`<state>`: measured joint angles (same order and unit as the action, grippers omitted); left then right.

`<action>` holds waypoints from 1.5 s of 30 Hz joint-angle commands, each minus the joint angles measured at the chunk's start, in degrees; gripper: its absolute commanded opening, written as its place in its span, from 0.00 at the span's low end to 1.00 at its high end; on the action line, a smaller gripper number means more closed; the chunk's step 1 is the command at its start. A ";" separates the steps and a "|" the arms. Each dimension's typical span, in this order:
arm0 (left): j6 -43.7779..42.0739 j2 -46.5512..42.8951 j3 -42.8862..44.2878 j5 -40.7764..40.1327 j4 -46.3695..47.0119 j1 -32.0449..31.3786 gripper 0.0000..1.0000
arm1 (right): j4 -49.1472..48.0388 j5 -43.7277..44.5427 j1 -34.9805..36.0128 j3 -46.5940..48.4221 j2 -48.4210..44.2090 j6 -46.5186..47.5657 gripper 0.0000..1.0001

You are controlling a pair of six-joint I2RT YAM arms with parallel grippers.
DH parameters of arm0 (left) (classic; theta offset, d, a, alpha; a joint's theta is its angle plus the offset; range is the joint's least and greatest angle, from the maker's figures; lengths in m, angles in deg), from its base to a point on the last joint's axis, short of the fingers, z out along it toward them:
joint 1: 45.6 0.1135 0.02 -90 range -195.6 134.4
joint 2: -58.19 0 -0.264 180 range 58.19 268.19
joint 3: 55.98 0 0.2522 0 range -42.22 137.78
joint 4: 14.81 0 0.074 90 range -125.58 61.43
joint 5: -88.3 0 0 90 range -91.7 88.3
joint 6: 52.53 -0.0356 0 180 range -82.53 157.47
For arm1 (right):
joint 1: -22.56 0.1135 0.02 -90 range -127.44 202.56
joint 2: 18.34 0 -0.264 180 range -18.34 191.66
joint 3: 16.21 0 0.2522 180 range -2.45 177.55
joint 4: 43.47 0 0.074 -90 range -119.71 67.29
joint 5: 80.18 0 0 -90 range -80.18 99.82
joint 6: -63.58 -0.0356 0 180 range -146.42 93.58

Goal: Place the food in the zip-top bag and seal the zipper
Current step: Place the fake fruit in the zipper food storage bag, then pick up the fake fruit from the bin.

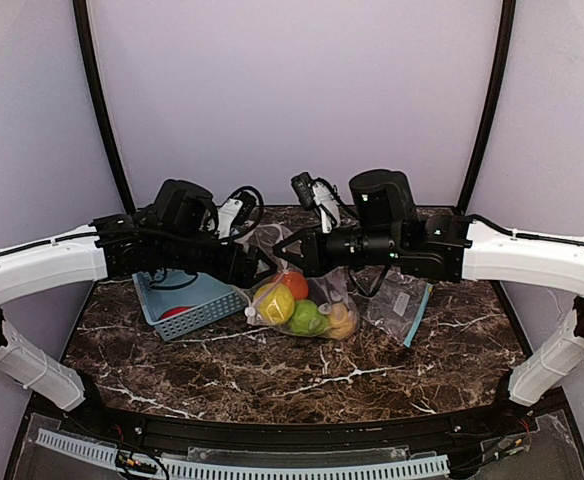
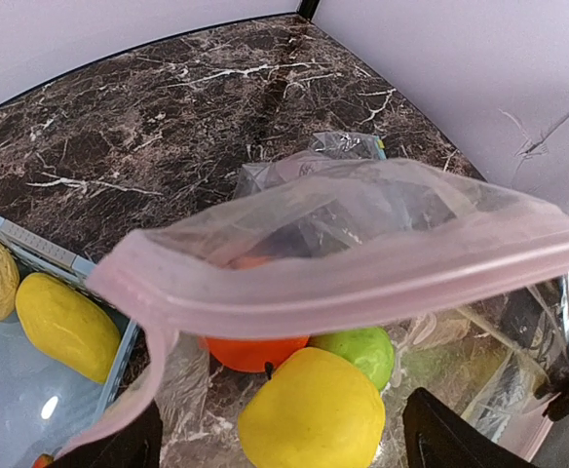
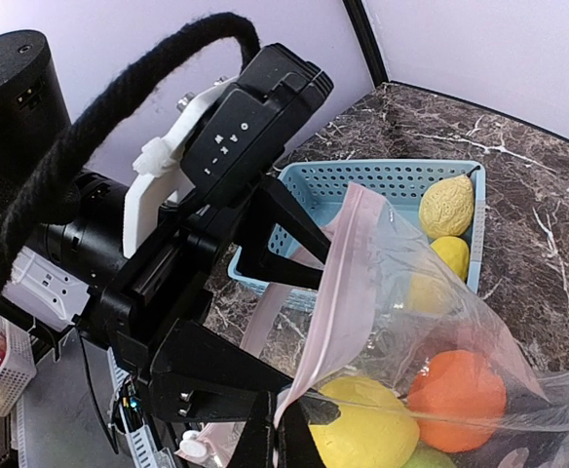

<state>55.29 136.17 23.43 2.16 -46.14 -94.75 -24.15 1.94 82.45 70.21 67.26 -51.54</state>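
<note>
Pinching the zipper (image 2: 362, 283) in my right end effector (image 3: 283, 431); left end effector (image 3: 325, 336) is gaping at its far end, long axis running left-right.

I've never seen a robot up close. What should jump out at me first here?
A clear bag with a pink zipper strip is held up at the middle of the table; the right gripper pinches its rim. Through it shine a yellow lemon, an orange and a green apple. Left of it stands a light-blue basket with two more yellow fruits.
</note>
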 commanded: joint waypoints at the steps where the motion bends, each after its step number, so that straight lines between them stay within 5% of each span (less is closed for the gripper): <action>1: -0.64 -2.16 0.15 0.29 0.75 -0.25 0.86 | -3.10 0.30 0.13 -0.85 -1.43 0.69 0.00; 13: -6.83 -10.73 0.22 14.59 1.14 -0.14 0.86 | -3.15 1.12 0.10 -1.46 -2.32 1.32 0.00; 20: -9.58 -16.69 2.36 9.11 -9.51 0.66 0.94 | -3.41 1.56 0.12 -1.43 -1.98 1.83 0.00; 27: -7.08 -19.42 -1.68 11.44 -11.19 12.55 0.95 | -3.34 1.72 0.13 -1.77 -2.52 1.83 0.00; 45: -4.97 0.64 -5.86 7.11 -0.26 28.90 0.95 | -2.65 2.96 0.13 -1.86 -3.24 1.36 0.00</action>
<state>49.48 133.96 18.45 10.68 -50.88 -68.36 -24.54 3.90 82.45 68.77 65.79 -50.63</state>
